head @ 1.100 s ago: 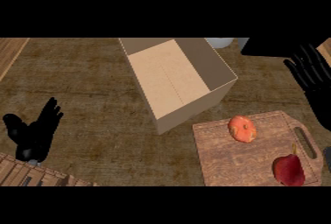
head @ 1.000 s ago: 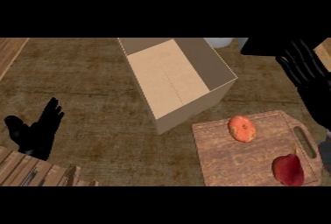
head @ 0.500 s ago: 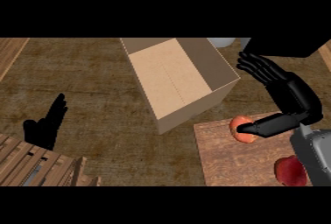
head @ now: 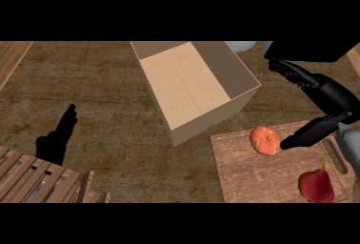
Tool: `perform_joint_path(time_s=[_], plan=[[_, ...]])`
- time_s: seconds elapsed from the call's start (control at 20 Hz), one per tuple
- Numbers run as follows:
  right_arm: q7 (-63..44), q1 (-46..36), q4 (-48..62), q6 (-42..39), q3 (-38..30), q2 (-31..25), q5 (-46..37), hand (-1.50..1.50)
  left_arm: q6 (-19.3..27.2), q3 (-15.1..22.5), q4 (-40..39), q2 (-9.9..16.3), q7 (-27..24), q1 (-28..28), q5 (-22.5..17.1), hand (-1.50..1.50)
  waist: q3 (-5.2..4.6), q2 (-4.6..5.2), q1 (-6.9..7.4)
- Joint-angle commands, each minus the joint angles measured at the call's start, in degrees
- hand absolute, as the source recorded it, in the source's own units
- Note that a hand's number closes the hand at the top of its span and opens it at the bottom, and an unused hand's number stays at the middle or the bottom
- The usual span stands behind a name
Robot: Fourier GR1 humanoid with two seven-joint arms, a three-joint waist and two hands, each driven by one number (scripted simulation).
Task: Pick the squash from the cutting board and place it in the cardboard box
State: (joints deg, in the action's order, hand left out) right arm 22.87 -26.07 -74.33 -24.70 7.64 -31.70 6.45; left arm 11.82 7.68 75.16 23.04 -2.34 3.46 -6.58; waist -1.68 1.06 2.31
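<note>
Dark brown wooden counter carries an open tan cardboard box, and just beside its lower right corner lies a rectangular wooden cutting board. On the board rests the round orange squash, near the top edge, and a dark red fruit lies well apart from it, lower right. The right hand is over the board with fingers spread, its thumb tip touching the right side of the squash; nothing is pinched yet. To grasp well, I think the fingers should come over the far side and close against the thumb. The box holds nothing visible. The left hand rests open at the left.
</note>
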Motion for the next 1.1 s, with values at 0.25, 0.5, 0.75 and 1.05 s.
perform_joint_path(time_s=[0.25, 0.5, 0.75, 1.05], plan=[[5.1, -6.7, 0.8, -9.5, 12.0, -14.6, -21.0, -1.5, 0.7, 2.0, 3.7, 0.9, 0.6, 1.7, 1.4, 0.0, 1.7, -0.8, -0.13], [3.8, -9.7, -0.4, -13.7, 18.7, -15.5, -27.5, -1.5, 2.9, 3.2, 4.1, 0.0, 3.2, 2.7, 2.3, 0.0, 1.69, -0.92, -0.9], [-0.3, -6.3, -3.5, -10.8, 20.8, -12.5, -30.4, -1.5, 1.3, 1.0, 5.6, 2.7, 2.7, -0.1, 0.6, 0.0, 1.69, -1.22, -1.96], [-2.3, -6.4, -0.7, -9.3, 20.5, -9.7, -33.5, -1.5, 5.6, 3.5, 7.5, -0.7, 4.6, 1.2, 3.1, 0.0, 1.73, -1.06, -1.94]])
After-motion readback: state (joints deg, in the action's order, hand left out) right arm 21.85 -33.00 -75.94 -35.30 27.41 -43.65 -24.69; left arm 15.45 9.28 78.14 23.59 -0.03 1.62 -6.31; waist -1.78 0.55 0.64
